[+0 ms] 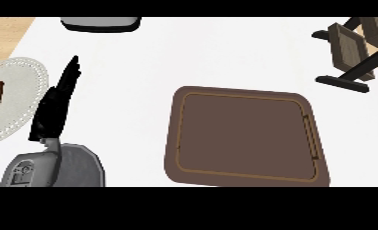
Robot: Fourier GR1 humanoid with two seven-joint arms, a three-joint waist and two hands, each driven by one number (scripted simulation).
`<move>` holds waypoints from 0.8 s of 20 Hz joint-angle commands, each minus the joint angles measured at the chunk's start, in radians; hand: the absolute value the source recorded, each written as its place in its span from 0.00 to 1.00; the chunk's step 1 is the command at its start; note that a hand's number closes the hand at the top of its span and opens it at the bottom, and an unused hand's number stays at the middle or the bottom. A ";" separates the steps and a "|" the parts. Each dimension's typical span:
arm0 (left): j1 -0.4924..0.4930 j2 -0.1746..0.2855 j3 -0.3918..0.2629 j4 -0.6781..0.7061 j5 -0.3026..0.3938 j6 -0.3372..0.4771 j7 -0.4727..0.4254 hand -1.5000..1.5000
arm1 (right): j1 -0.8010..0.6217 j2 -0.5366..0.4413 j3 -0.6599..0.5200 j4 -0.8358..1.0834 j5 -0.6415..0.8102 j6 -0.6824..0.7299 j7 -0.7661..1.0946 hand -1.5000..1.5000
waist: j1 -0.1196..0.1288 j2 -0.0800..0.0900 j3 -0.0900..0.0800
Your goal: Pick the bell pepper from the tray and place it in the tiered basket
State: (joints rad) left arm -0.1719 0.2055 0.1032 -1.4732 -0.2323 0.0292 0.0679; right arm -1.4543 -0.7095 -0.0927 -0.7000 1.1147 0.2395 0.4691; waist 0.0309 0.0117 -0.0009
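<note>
While the head view looks down on the smooth white desk (pixel 184 54), a brown tray (pixel 244 134) with rounded corners and a thin raised rim lies flat at the middle right. Where the bell pepper is, I cannot tell. The tiered basket (pixel 351 49), wooden boxes on a black frame, stands at the upper right. At the left, beside a white plate (pixel 18 94) with a dotted rim, the black left hand (pixel 55 104) has straight fingers close together, pointing up and holding nothing.
</note>
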 commanded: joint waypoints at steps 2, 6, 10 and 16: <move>-0.019 -0.006 -0.006 -0.012 -0.007 0.006 0.027 0.50 | -0.009 -0.096 -0.015 0.167 0.042 -0.100 -0.132 1.00 | 0.007 0.003 0.001; 0.008 -0.005 -0.004 0.034 -0.007 -0.001 -0.056 0.50 | -0.055 -0.130 -0.022 0.247 0.034 -0.045 -0.235 1.00 | 0.003 0.003 0.000; -0.055 0.030 0.024 0.005 0.020 -0.033 0.031 0.50 | -0.005 -0.119 -0.068 0.322 0.001 -0.107 -0.303 1.00 | 0.005 0.005 0.001; -0.024 0.004 0.011 0.057 -0.016 0.004 -0.036 0.50 | 0.031 -0.144 -0.125 0.387 -0.047 -0.074 -0.364 1.00 | -0.008 0.001 0.001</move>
State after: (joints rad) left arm -0.1864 0.2032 0.1063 -1.4615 -0.2375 0.0272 0.0649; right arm -1.4656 -0.8387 -0.1841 -0.3554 1.0951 0.1740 0.1585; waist 0.0319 0.0130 -0.0001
